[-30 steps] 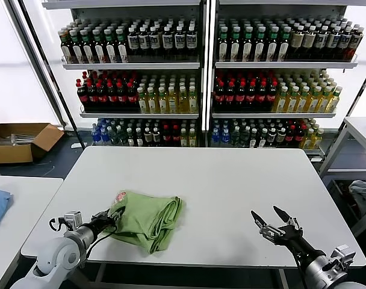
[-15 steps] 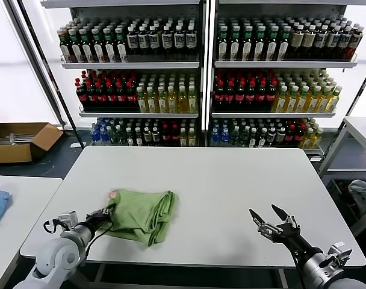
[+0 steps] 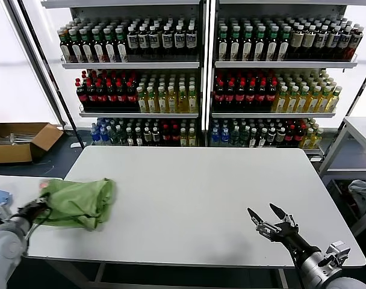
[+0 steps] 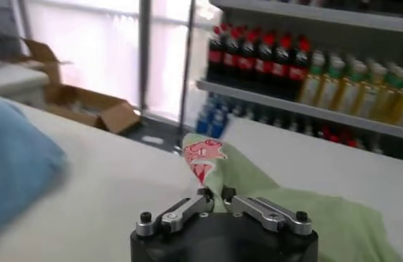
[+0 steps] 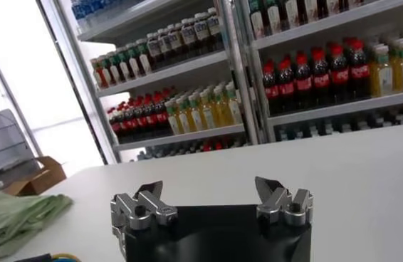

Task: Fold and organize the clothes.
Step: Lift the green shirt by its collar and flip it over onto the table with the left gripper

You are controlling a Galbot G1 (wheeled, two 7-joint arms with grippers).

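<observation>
One folded polo shirt [image 3: 77, 203] has slid to the worktop [image 3: 195, 198] edge, lower left, pinched in my left claw [image 4: 215, 195]; organizing nearly done; right claw [image 3: 267, 218] wide, idle.

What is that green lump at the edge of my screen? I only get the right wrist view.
Observer: A folded light green polo shirt, partly lifted at the left edge of the white table.
Operator: Is anything holding it?
Observer: Yes, the left end effector is shut on its edge, next to a red-and-white printed graphic.
Operator: What lies past it?
Observer: A second table with a blue cloth on it.
Operator: And the end effector I look over?
Observer: The right end effector hovers open over the table's near right part, touching nothing.
</observation>
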